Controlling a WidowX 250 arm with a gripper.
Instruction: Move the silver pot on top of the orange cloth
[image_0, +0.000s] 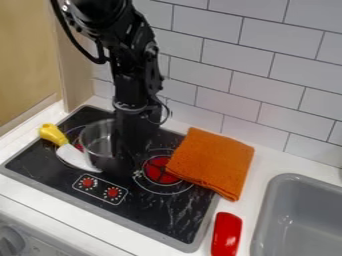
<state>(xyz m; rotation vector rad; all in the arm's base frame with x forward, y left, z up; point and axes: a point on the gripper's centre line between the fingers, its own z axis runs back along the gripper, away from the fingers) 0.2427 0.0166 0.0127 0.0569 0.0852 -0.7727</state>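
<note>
Because it is unclear whether the gripper (127, 161) is clenched or released, verify purchase on the silver pot (98, 141) before lifting vertically.

The pot (98, 141) stands on the stove (152, 212), left of cloth (212, 162) and sink (297, 220).

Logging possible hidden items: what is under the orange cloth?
The orange cloth lies partly over the black stovetop and partly on the white counter. It covers whatever else may be beneath it, so that cannot be seen.
</note>
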